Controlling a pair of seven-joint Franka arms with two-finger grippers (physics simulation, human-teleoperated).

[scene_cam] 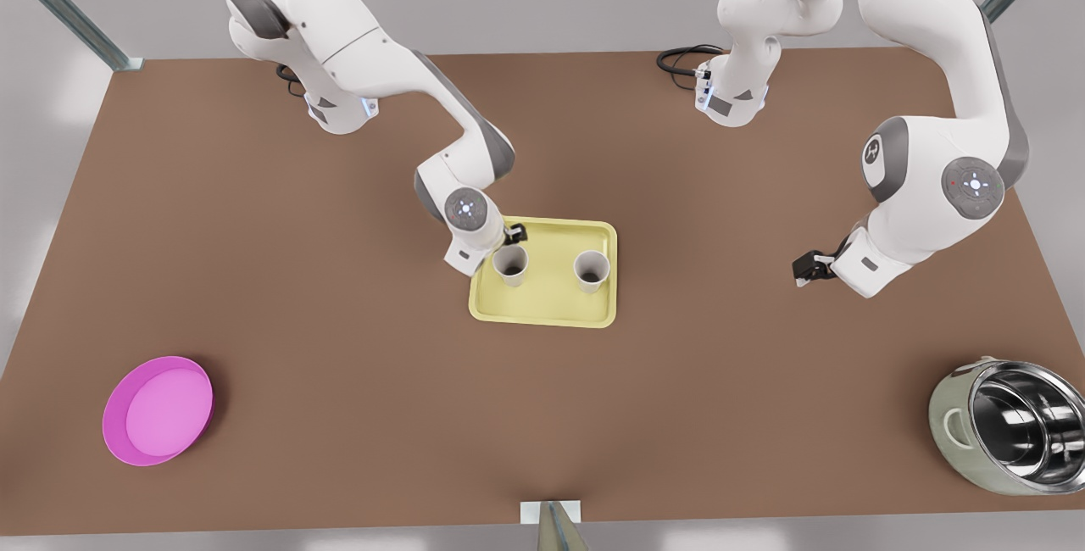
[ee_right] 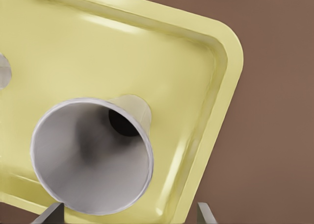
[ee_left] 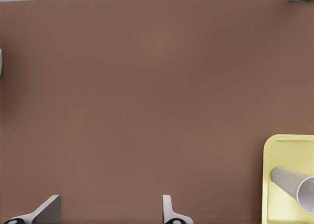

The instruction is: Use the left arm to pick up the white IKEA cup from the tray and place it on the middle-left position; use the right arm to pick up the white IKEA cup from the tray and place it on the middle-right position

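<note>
While right claw and left claw gape empty, white cups stand on tray.

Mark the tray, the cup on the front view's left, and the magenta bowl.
tray (scene_cam: 547,297), front view, bare floor between the cups.
cup on the front view's left (scene_cam: 510,264), front view, its open mouth.
magenta bowl (scene_cam: 165,407), front view, inner floor.

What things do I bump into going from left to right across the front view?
A round magenta bowl → first white cup → second white cup → left arm's black end effector → shiny steel pot with a pale green shell.
</note>
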